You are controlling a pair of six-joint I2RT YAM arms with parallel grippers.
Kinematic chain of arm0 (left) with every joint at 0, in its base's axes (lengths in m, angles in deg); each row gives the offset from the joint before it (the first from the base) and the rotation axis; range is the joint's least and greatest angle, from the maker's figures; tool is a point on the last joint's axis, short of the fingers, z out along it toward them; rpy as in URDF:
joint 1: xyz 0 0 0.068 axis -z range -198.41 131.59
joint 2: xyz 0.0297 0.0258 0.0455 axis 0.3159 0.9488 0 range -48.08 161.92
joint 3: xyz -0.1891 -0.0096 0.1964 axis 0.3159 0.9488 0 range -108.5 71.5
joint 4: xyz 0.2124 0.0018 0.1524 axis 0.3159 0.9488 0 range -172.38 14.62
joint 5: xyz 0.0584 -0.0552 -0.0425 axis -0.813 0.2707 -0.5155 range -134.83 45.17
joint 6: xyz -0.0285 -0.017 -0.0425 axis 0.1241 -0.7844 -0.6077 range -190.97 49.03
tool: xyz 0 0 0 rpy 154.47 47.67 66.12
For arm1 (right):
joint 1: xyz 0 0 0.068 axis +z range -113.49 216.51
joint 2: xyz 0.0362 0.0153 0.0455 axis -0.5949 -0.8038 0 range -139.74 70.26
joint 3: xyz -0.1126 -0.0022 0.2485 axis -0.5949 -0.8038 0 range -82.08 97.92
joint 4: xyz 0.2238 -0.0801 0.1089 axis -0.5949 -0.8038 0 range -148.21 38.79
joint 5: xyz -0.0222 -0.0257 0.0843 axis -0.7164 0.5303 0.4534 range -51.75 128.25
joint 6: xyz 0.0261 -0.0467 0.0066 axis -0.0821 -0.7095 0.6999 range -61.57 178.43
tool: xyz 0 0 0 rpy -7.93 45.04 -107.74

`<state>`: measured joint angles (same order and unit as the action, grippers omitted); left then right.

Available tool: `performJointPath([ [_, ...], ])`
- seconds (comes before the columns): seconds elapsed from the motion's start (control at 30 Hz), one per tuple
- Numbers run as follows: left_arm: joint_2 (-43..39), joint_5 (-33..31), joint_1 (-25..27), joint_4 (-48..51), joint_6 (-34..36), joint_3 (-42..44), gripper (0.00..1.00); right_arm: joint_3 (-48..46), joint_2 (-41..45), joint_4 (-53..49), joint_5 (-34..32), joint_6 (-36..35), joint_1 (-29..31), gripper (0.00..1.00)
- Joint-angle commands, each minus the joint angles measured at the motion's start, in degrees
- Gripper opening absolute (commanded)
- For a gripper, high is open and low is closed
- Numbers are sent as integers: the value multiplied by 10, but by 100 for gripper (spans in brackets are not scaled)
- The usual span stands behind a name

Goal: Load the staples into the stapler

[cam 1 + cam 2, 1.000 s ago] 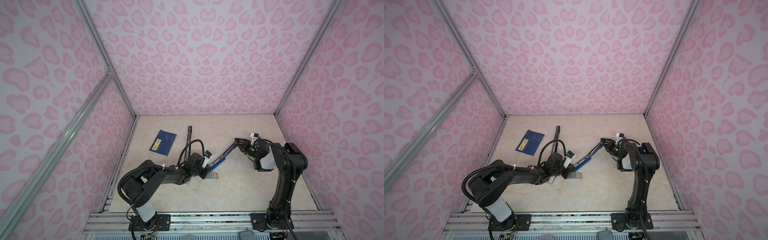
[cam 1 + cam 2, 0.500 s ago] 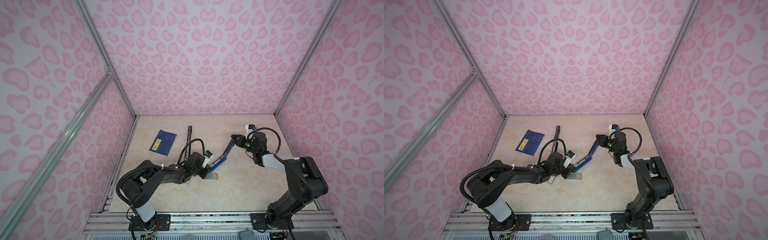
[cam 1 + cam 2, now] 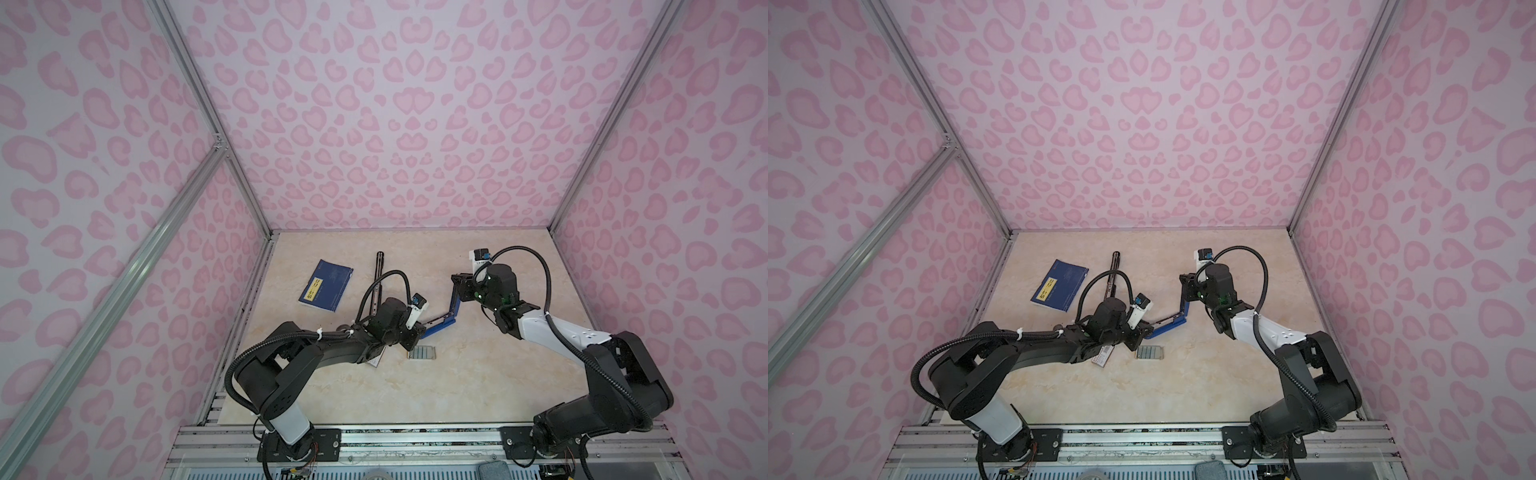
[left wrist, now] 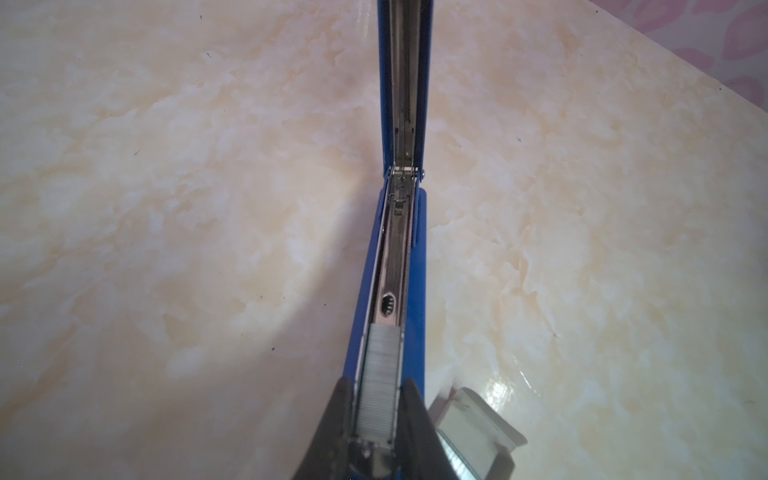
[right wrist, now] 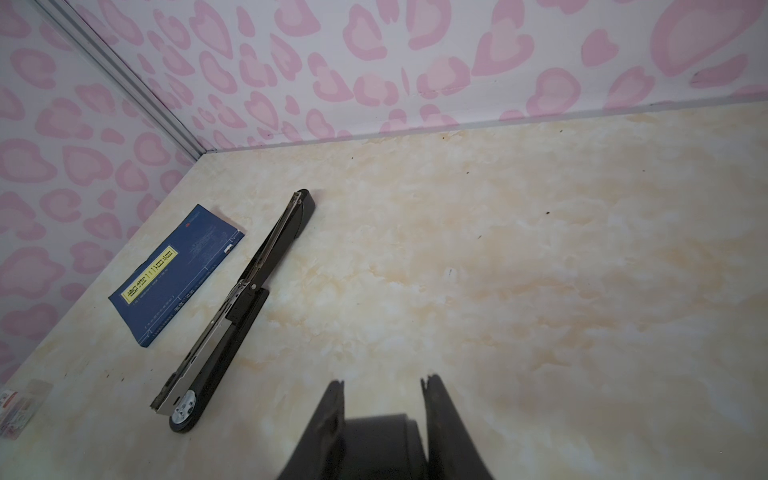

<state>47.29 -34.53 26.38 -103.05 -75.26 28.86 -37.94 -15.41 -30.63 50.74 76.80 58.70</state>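
Staples (image 4: pixel 380 386) seated, the blue stapler (image 3: pixel 440 327) sits clamped in the left fingers (image 4: pixel 338 419) as its wide-open lid (image 3: pixel 456 303) swings halfway shut at the slightly spread right fingers (image 5: pixel 332 419), hold unclear.

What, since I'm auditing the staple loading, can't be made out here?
Printed box: top views, partly under the left arm.
Blue stapler nose: left wrist view, blurred between the left gripper's fingers, cut by the edge.
Right gripper's hold on the lid: too small in top views; right wrist view shows only a dark shape between the fingers.
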Motion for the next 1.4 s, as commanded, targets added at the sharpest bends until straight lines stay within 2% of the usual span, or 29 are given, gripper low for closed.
performJointPath([
  [0.0,-9,-4,1,-71,-4,-14,11,-5,5,-46,30,43,21,29],
  [0.53,-23,-4,6,-72,-6,-8,10,-8,26,-58,-4,30,102,29],
  [0.87,-25,-5,6,-70,-5,-10,10,-14,32,-52,-6,26,137,29],
  [1.37,-28,-3,7,-70,-8,-12,10,-35,36,-11,17,15,173,35],
])
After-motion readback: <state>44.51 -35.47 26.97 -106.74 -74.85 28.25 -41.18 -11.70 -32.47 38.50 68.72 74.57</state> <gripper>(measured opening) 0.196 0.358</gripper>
